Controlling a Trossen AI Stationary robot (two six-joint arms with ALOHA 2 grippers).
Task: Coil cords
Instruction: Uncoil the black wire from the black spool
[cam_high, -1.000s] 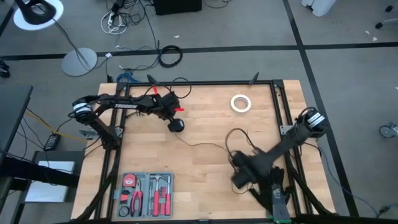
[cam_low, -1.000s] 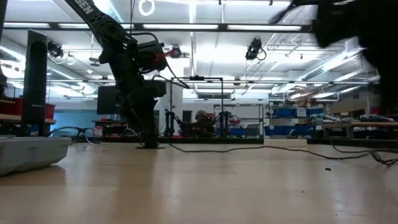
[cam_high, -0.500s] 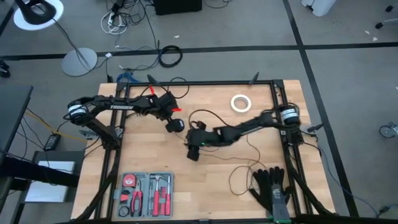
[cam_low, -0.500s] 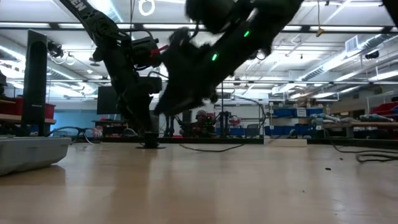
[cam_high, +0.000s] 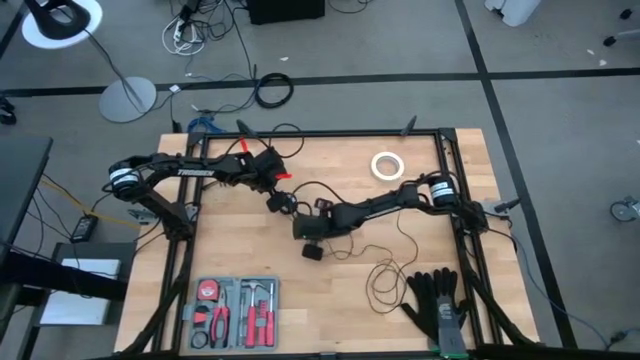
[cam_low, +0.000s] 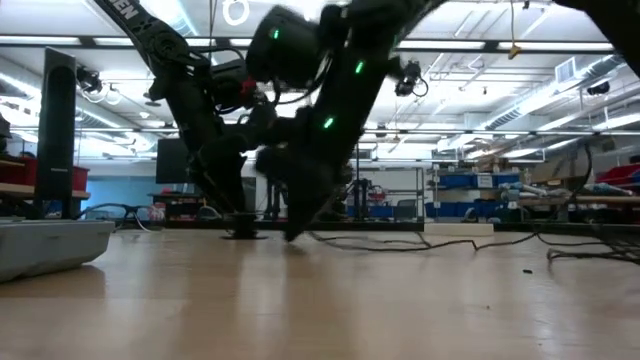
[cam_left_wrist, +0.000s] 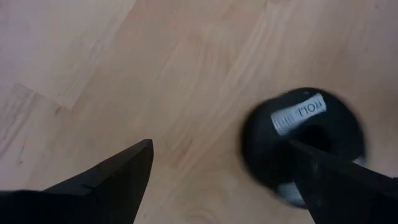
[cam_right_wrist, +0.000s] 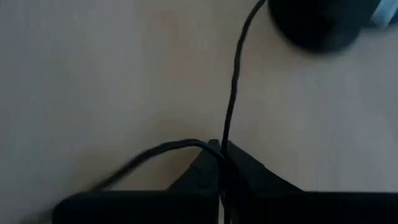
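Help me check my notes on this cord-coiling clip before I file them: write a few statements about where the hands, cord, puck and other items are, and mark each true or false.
1. The right hand is shut on the cord. True.
2. The left hand is shut around the puck. False: its fingers stand wide apart, with the puck at one finger.
3. The white tape ring lies on the table, apart from both hands. True.
4. The black gloves lie beside the left arm's base. False: they lie at the table's near right corner.
5. The tool tray sits at the near left of the table. True.
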